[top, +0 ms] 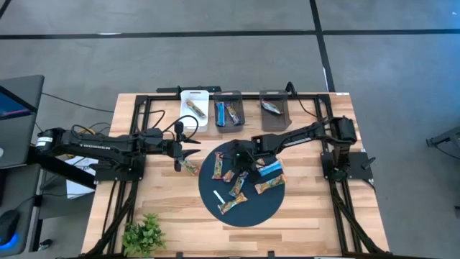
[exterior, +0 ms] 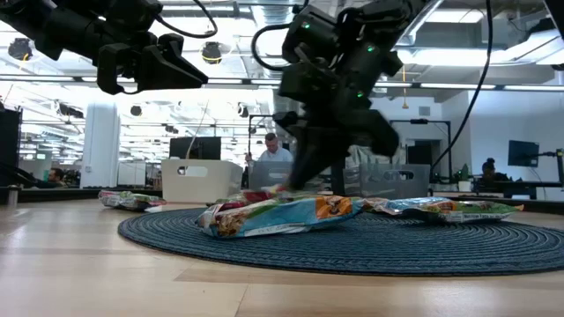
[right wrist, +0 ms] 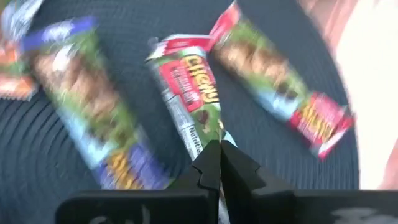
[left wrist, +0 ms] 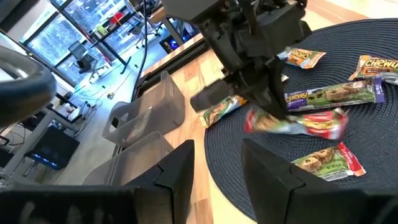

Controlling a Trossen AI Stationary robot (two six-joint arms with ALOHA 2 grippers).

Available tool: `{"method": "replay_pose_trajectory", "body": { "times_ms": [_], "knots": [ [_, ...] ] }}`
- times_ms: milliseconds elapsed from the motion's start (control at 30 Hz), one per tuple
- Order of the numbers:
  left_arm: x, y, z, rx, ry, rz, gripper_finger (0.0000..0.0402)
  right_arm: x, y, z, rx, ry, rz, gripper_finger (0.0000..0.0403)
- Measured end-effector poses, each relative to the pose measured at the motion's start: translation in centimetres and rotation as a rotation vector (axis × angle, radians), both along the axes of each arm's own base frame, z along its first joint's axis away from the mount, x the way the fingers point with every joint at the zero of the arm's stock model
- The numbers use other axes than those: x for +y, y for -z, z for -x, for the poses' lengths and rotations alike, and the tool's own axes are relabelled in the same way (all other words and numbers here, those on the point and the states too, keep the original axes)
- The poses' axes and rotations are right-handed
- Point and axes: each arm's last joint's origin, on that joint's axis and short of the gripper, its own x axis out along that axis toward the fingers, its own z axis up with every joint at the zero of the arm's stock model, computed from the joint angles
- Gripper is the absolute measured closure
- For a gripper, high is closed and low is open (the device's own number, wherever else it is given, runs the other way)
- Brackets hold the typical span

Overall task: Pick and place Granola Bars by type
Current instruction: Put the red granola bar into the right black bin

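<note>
Several granola bars lie on a round dark mat (top: 248, 208), among them a blue one (top: 270, 170) and a multicoloured one (exterior: 282, 214). One more bar (top: 190, 168) lies on the wood left of the mat. My right gripper (right wrist: 219, 157) reaches down over the mat's far part and is shut on a red-labelled bar (right wrist: 189, 87). My left gripper (top: 188, 153) hangs open above the table left of the mat, with nothing between its fingers (left wrist: 177, 171). My right gripper pinches the red-labelled bar's body, in from the end, between its two fingertips. The fingers slant down from the table's right side. Most of the bar stretches away from them along their line (left wrist: 298, 122); whether its far end is clear of the mat I cannot tell.
Along the far edge stand a white tray (top: 185, 116) with an orange-brown bar, a grey bin (top: 240, 115) with blue bars and a second grey bin (top: 286, 114) with one bar. A thin white stick (top: 218, 196) lies on the mat. A small plant (top: 144, 234) sits near left.
</note>
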Motion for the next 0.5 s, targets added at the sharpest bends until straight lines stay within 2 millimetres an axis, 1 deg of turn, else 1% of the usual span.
{"method": "replay_pose_trajectory", "body": {
  "times_ms": [100,200,367,500],
  "knots": [
    [0.0,0.0,0.0,0.003,-0.003,-0.001,0.0274,0.0,-1.4,0.2,-0.034,0.017,0.020,0.0403],
    [0.0,0.0,0.0,0.004,-0.004,-0.005,0.0274,0.0,-2.9,0.9,-0.047,0.050,0.046,0.0403],
    [0.0,0.0,0.0,0.006,-0.004,-0.005,0.0274,0.1,-5.5,2.3,-0.063,0.111,0.127,0.0403],
    [0.0,0.0,0.0,0.007,-0.004,-0.005,0.0274,-0.2,-7.6,3.9,-0.059,0.210,0.221,0.0403]
  ]
}}
